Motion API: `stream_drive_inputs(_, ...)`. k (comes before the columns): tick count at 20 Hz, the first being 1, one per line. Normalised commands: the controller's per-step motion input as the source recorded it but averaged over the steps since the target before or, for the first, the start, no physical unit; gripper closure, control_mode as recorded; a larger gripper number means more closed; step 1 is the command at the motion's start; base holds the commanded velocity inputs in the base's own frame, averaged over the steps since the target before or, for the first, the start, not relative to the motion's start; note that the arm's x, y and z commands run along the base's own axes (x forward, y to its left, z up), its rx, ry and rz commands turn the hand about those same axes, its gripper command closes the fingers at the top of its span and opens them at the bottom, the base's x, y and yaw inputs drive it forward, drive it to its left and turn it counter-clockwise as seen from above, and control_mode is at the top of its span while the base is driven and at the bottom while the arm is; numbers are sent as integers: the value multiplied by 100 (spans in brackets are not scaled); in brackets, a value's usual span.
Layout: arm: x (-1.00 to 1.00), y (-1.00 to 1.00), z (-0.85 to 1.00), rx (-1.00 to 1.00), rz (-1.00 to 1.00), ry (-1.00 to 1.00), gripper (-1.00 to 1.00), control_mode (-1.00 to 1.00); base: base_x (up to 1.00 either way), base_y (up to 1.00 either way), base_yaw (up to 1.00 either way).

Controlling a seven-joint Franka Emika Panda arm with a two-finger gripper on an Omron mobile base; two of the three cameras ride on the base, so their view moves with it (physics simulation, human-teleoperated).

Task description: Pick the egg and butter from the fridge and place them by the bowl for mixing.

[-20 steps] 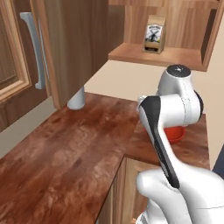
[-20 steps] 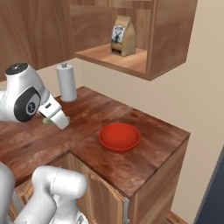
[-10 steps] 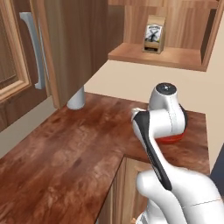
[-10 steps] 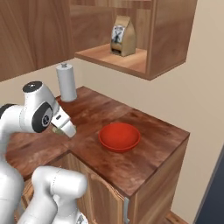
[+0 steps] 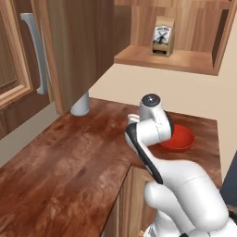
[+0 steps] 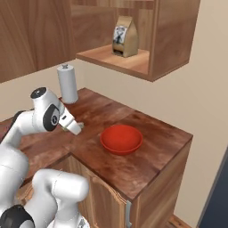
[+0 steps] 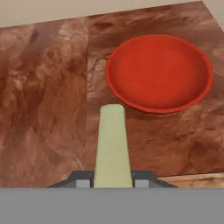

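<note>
My gripper point(image 7: 113, 179) is shut on the butter point(image 7: 113, 144), a pale yellow stick that points out from between the fingers toward the bowl point(image 7: 159, 72). The butter's tip stops just short of the bowl's near rim, above the counter. The shallow red bowl point(image 6: 121, 139) stands empty on the wooden counter, with my gripper point(image 6: 72, 128) a little to its left. From the left, the bowl point(image 5: 179, 139) sits partly behind my arm. The egg and the fridge are out of view.
A grey cylinder point(image 6: 67, 83) stands at the back of the counter point(image 6: 151, 164) by the wall. A brown bag point(image 6: 124, 36) sits on the open shelf above. A wooden door with a long grey bar handle point(image 5: 38, 53) is at far left. The counter ends just right of the bowl.
The arm has swung down and to the right, bringing the held butter from over the middle of the counter to beside the bowl. The bowl has stayed in place.
</note>
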Motion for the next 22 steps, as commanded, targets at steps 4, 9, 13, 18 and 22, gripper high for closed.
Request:
stream_drive_inputs(4, 62, 0, -24, -6, -9, 0, 100, -100, 0, 0, 0)
stream_drive_inputs(9, 67, 0, -32, -7, -7, 0, 100, -100, 0, 0, 0)
stream_drive_inputs(13, 68, 0, -36, -7, -6, 0, 100, -100, 0, 0, 0)
stream_drive_inputs(18, 62, -2, -27, -2, -5, 0, 100, -100, 0, 0, 0)
stream_drive_inputs(22, 58, -19, -18, 0, 0, 0, 100, -100, 0, 0, 0)
